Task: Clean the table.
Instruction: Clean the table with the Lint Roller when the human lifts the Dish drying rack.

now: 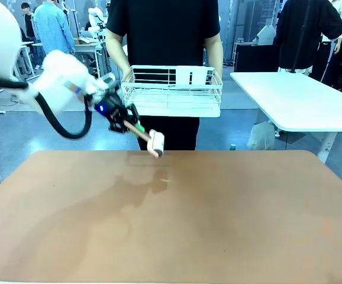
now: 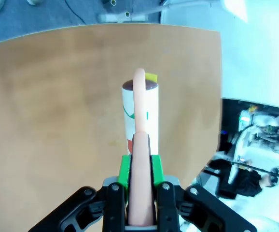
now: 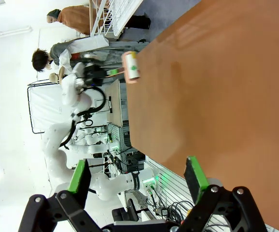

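My left gripper (image 1: pixel 129 125) is shut on the pink handle of a lint roller (image 1: pixel 155 142), held in the air above the far part of the reddish-brown table (image 1: pixel 171 225). In the left wrist view the roller (image 2: pixel 140 113) points away from my green pads (image 2: pixel 124 170), white with a printed label, above the table top (image 2: pixel 57 106). A small pale scrap (image 1: pixel 164 180) lies on the table just below the roller. My right gripper (image 3: pixel 138 181) is open with nothing between its fingers, looking along the table (image 3: pixel 216 87); the roller (image 3: pixel 130 67) is visible far off.
A person in black stands at the far edge holding a white wire rack (image 1: pixel 174 92) with both hands, above the table's far side. A white-topped table (image 1: pixel 295 97) stands at the back right. Other people stand in the background.
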